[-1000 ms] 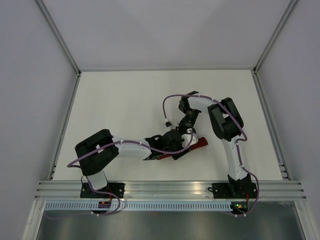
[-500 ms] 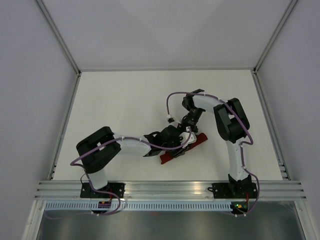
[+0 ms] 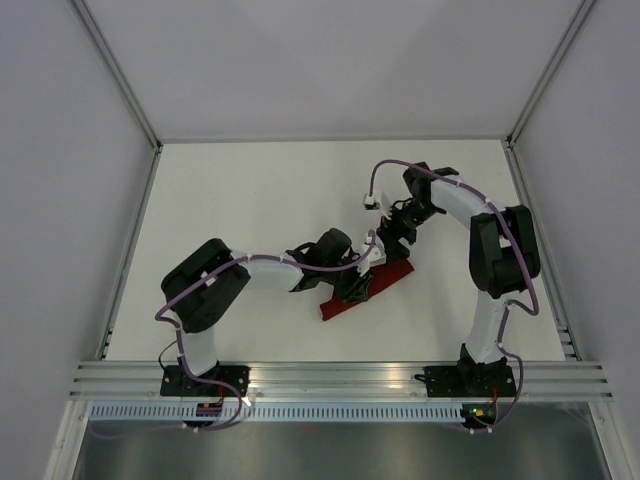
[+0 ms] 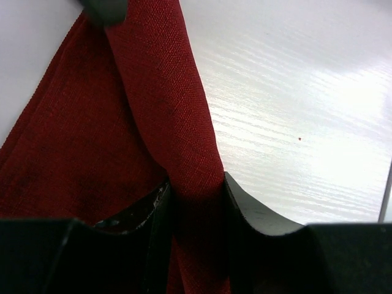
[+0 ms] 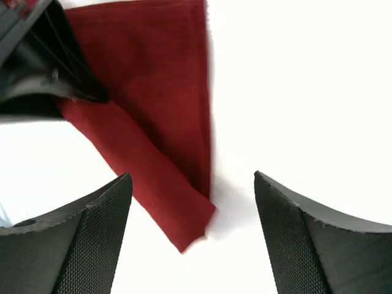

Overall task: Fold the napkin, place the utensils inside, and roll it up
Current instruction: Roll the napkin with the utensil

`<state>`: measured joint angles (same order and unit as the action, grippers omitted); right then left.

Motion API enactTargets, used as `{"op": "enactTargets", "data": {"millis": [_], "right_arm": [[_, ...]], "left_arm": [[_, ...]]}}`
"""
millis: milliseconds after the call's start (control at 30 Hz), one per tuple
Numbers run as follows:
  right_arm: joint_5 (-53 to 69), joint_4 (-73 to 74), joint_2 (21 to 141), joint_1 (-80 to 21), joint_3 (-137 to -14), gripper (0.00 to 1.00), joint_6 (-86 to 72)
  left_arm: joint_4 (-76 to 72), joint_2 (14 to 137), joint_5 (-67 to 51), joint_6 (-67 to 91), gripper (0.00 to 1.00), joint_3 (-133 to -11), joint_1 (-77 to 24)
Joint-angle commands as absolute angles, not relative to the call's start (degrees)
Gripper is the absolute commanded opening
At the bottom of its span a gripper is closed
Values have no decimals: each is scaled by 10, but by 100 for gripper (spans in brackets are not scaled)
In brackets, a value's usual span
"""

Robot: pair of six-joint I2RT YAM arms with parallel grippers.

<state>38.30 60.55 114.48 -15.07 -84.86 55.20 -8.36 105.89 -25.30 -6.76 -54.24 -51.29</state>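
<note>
The left gripper (image 4: pixel 196 202) pinches a raised fold of the napkin (image 3: pixel 393 277), which lies folded mid-surface (image 3: pixel 250 200), toward the near edge. The right gripper (image 5: pixel 190 184) hangs wide open and empty. A one-sided pull could undo the folds. No utensil shows.

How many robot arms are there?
2. The left arm comes from the near left, left gripper pinching the napkin; the right arm from the near right, right gripper open over its end.

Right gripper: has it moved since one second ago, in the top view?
Yes. The right gripper has drawn back from the napkin, going toward the far right, away from the near aluminium rail.
</note>
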Motion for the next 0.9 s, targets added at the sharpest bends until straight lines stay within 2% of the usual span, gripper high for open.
{"op": "enactTargets", "data": {"millis": [0,267,467,667,733,800,867], "right_arm": [[429,511,1052,-134,-766,86,598],[425,277,862,-144,-507,88,627],[350,95,759,-210,-363,90,599],[313,69,749,-269,-337,90,608],[309,73,758,-272,-337,87,612],[308,82,762,-279,-342,79,613],[308,95,773,-280,-351,66,621]], "left_arm": [[-42,1085,-345,-46,40,-568,-483],[38,1142,-501,-45,39,-632,-439],[109,1186,-557,-59,39,-696,-425],[123,1199,-568,-60,40,-710,-419],[125,1196,-567,-61,41,-711,-419],[125,1191,-563,-61,41,-713,-420],[125,1185,-558,-60,43,-714,-419]]}}
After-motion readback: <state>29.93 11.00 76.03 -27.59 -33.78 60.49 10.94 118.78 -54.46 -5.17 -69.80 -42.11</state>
